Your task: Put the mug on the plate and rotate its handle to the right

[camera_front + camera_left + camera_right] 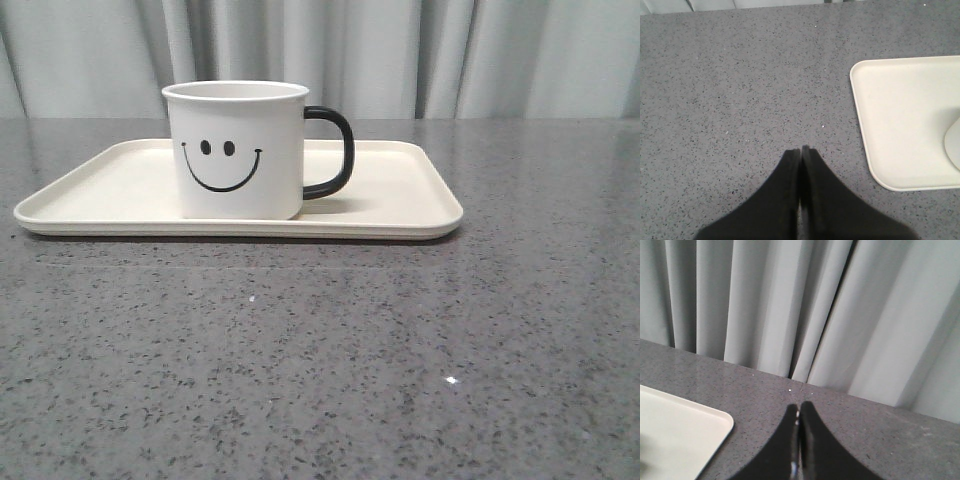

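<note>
And there it sits, the mug (238,150) upright on the plate (400,190), smiley face forward, handle (334,152) pointing right, so the job looks finished, with the left gripper (800,149) and right gripper (799,405) both clenched empty, clear of it.

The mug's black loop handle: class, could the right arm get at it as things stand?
Probably yes. The glossy black handle of the white smiley mug points to the right, with nothing around it on the cream rectangular plate; the right gripper is shut, holding nothing.
</note>
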`<state>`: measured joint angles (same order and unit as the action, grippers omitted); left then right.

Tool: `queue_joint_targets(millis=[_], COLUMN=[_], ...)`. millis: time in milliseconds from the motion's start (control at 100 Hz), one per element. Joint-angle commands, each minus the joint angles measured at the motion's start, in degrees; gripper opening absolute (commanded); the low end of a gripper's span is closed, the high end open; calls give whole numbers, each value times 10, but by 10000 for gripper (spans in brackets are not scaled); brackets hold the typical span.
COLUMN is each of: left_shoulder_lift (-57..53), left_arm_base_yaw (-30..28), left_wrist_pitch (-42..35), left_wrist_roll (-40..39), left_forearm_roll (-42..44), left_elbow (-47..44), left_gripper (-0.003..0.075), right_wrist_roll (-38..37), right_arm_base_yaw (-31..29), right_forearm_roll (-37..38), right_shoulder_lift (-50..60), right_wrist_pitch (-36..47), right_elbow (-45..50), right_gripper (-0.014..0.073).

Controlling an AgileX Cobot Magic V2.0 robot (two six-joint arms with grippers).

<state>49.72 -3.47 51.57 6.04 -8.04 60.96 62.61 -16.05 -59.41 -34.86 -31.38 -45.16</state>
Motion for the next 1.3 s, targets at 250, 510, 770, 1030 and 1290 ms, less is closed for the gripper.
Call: queue_joint_targets(millis=[250,510,770,1030,1290], left_shoulder_lift=[-4,-4,-4,-4,-46], left_arm_base_yaw=[-2,-2,-2,-2,0], left_wrist_pitch=[-50,-47,-50,-53,-167], left_wrist_roll=[0,0,0,1,62], left_forearm_roll=[-23,-63,-64,-50,-51], left_elbow=[14,14,14,14,-41], left_gripper=[-20,-20,-20,-20,-20], right_wrist_roll=[5,5,5,5,5], right_arm_base_yaw=[-3,-3,-3,-3,-3], right_forearm_roll=[-26,-26,-26,-26,-26], right_shoulder_lift=[14,14,14,14,14], right_wrist_pitch=[42,42,42,42,42], right_elbow=[-5,-5,-5,-5,-5], right_gripper=[-61,-61,-61,-61,-61])
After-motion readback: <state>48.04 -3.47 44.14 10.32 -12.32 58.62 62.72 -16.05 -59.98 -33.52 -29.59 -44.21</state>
